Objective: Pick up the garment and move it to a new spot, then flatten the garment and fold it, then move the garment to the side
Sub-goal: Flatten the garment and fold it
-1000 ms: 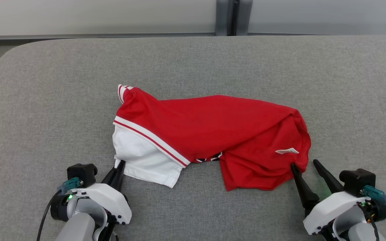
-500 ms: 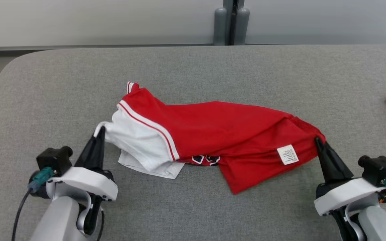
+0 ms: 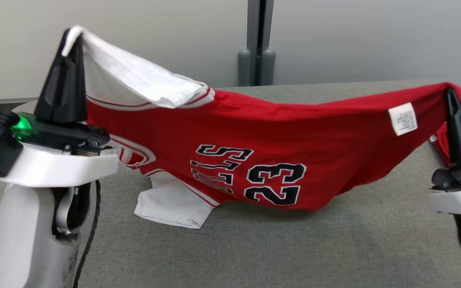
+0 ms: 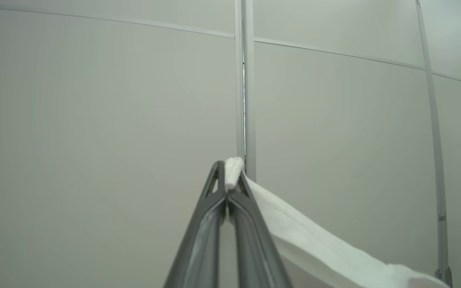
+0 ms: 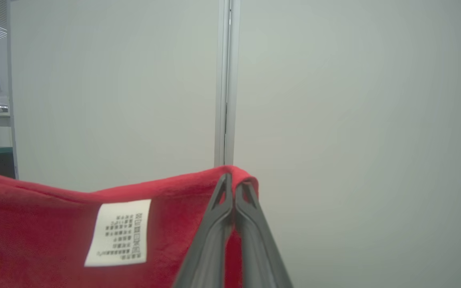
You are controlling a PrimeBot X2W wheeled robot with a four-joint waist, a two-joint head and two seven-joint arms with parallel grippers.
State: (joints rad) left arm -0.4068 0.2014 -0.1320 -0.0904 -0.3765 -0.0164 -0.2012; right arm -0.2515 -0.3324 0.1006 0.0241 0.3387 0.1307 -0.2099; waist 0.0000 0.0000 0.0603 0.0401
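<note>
Jersey point(image 3: 254, 132): hung mid-frame, lower sleeve point(image 3: 170, 206) on table point(image 3: 314, 248).
Left end effector point(image 3: 71, 36): closed on white hem point(image 4: 232, 168), upper left.
Right end effector point(image 3: 451, 94): closed on red hem point(image 5: 238, 176), far right.
Risk: hem slip judged possible from tip-only pinches if tugged.

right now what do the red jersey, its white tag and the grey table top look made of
Red jersey with white sleeves: soft matte knit, maybe polyester or cotton; it sags and creases limply. White rectangular care tag: thin fabric or satin ribbon, flat, finely printed. Grey table top: matte felt-like or woven covering, finely speckled texture.
</note>
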